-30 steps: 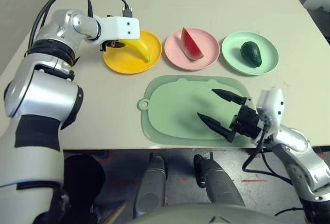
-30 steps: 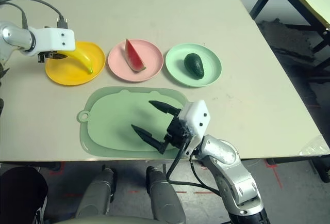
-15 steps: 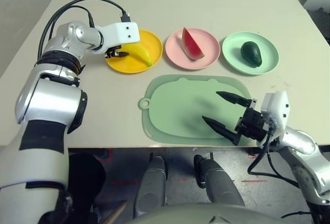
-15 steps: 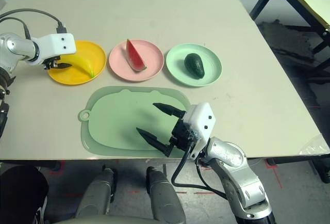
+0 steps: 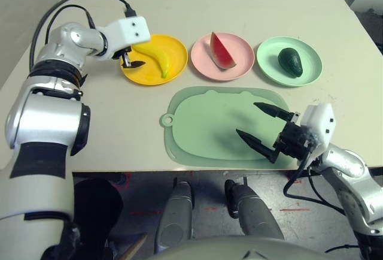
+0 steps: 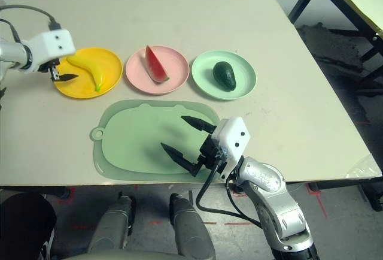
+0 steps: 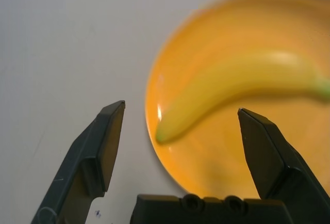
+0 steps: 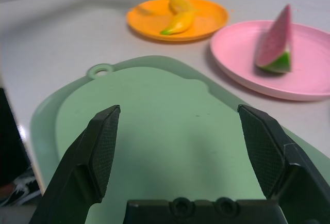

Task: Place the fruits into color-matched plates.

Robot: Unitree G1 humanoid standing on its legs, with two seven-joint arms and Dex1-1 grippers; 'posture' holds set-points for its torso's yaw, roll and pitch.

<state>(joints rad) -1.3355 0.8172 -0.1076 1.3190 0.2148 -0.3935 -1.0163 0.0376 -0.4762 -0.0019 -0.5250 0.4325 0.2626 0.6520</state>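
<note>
Banana (image 5: 157, 58) on the yellow plate (image 5: 173, 44), upper left; left gripper (image 7: 181, 105) beside it, jaws apart; right gripper (image 5: 248, 122), lower right, jaws apart too.

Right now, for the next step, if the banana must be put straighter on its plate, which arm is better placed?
The left, I judge: its open claw is over the yellow plate, close to the banana. The right claw is above the cutting board.
</note>
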